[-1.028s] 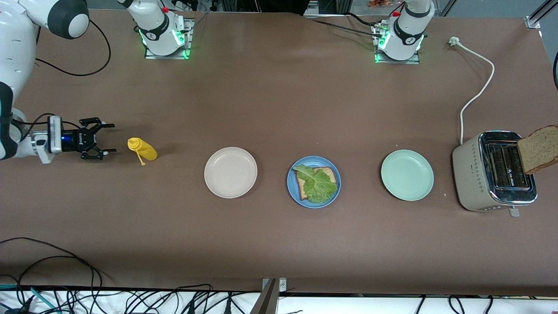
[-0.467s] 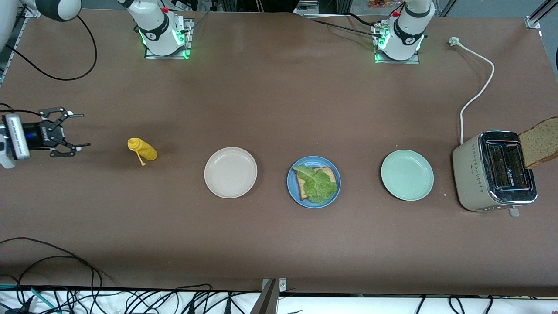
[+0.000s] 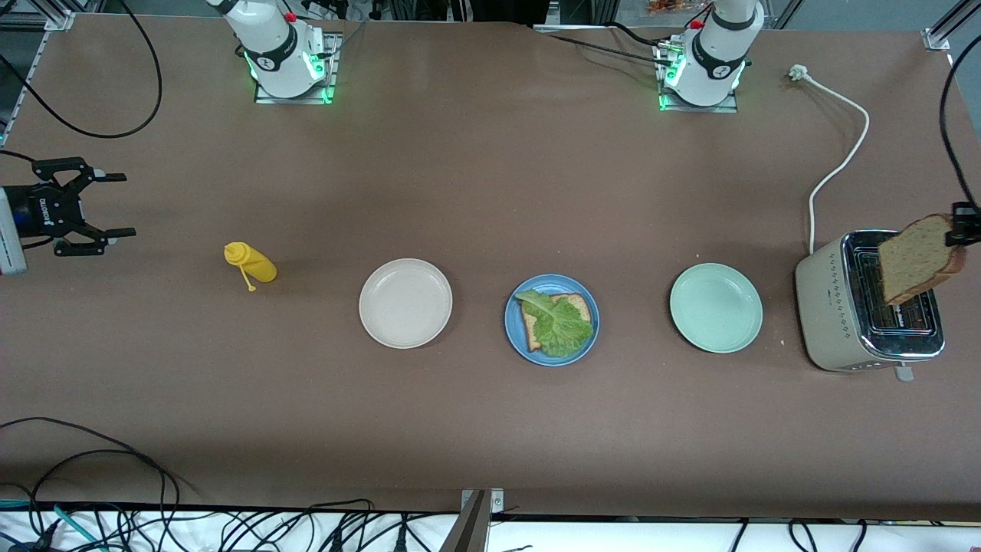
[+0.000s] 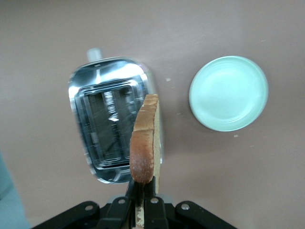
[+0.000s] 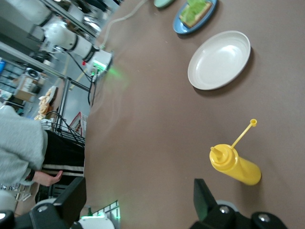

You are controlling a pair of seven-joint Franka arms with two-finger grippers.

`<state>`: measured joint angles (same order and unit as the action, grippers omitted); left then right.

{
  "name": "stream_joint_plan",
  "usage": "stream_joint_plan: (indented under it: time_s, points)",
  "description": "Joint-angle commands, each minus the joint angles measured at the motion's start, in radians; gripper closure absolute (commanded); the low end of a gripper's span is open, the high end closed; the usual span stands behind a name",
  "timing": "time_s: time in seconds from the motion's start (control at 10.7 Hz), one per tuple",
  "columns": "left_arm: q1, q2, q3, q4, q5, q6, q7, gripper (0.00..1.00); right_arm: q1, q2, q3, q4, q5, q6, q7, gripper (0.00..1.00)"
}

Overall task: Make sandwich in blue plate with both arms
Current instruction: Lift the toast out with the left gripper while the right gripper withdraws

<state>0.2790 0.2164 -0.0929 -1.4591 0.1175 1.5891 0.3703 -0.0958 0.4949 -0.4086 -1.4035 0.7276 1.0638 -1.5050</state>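
The blue plate [image 3: 512, 331] sits mid-table with one bread slice [image 3: 581, 307] and a green lettuce leaf [image 3: 561, 326] on it; it also shows in the right wrist view [image 5: 180, 27]. My left gripper [image 3: 958, 231] is shut on a second brown bread slice [image 3: 916, 259], held on edge over the toaster [image 3: 828, 314]. In the left wrist view the slice [image 4: 143, 143] stands between the fingers [image 4: 153, 202]. My right gripper [image 3: 115, 205] is open and empty over the right arm's end of the table, apart from the yellow squeeze bottle [image 3: 251, 263].
A cream-white plate [image 3: 405, 303] and a mint-green plate [image 3: 716, 307] flank the blue plate. The toaster's white cord [image 3: 839, 153] runs toward the bases. The mint-green plate [image 4: 228, 93] lies beside the toaster [image 4: 110, 126] in the left wrist view. Cables hang at the table's front edge.
My left gripper has brought the bread slice inward over the toaster. My right gripper has drawn away from the yellow bottle toward the table's end, still open.
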Motion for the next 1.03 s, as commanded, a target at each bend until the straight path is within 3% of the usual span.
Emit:
stream_joint_plan:
  time_s: [0.0, 0.19, 0.47, 0.65, 0.75, 0.93]
  points:
    - [-0.029, -0.071, 0.009, -0.092, -0.142, -0.004, -0.042, 1.0, -0.002, -0.131, 0.126, 0.0, -0.135, 0.071, 0.33, 0.0]
    - [-0.053, -0.071, 0.009, -0.131, -0.214, -0.003, -0.124, 1.0, -0.002, -0.199, 0.242, 0.001, -0.268, 0.151, 0.516, 0.0]
    - [-0.119, -0.06, 0.005, -0.187, -0.356, 0.011, -0.206, 1.0, -0.004, -0.297, 0.454, 0.0, -0.622, 0.209, 0.898, 0.0]
    - [-0.162, -0.043, 0.005, -0.217, -0.447, 0.043, -0.211, 1.0, -0.004, -0.308, 0.575, 0.0, -0.805, 0.214, 1.17, 0.0]
    - [-0.182, -0.023, 0.004, -0.228, -0.503, 0.061, -0.234, 1.0, -0.004, -0.306, 0.621, -0.014, -0.857, 0.217, 1.332, 0.0]
    - [-0.227, 0.038, 0.005, -0.23, -0.652, 0.118, -0.257, 1.0, -0.007, -0.3, 0.604, -0.078, -0.834, 0.267, 1.468, 0.0]
